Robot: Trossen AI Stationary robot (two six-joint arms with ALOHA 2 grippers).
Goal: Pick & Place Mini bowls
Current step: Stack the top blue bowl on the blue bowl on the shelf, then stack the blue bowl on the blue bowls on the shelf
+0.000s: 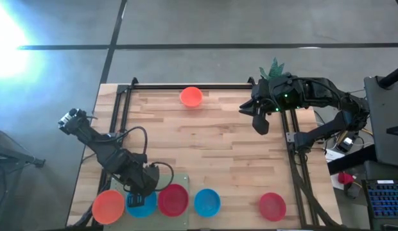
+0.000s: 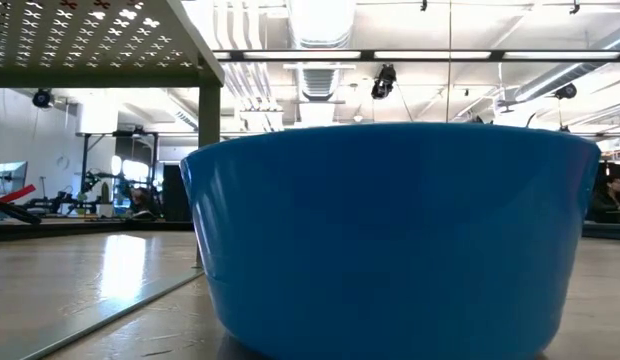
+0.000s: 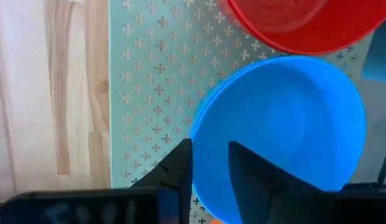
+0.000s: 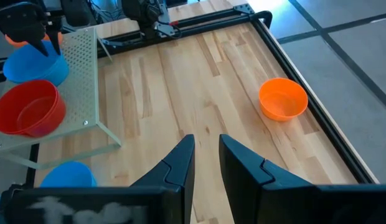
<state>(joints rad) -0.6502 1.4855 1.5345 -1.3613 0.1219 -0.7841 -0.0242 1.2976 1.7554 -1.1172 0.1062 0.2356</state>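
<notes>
In the high view a row of mini bowls lies along the near edge: orange (image 1: pixel 108 206), blue (image 1: pixel 141 205), red (image 1: pixel 173 199), blue (image 1: pixel 207 202) and red (image 1: pixel 273 206). Another orange bowl (image 1: pixel 191 96) stands alone near the far edge. The blue bowl (image 3: pixel 286 124) and the red bowl (image 3: pixel 305 25) beside it sit on a pale green perforated shelf (image 3: pixel 155 81). My left gripper (image 1: pixel 145 186) is over that blue bowl and partly open at its rim. My right gripper (image 1: pixel 260 120) hangs slightly open over the far right of the table, touching nothing. My left gripper (image 3: pixel 210 165) is at the blue bowl's rim (image 3: pixel 202 140), on the side toward mid-table. One finger (image 3: pixel 255 174) is inside the bowl and the other (image 3: pixel 177 165) outside it. The fingers come from above, pointing down. The bowl is level over the shelf.
The blue bowl (image 2: pixel 390 240) on the table fills the low view, with the shelf's edge (image 2: pixel 90 40) above it. Black frame rails (image 1: pixel 125 122) run along the table's sides. A green plant (image 1: pixel 274 66) stands behind the right arm. Bare wood (image 1: pixel 205 147) lies mid-table.
</notes>
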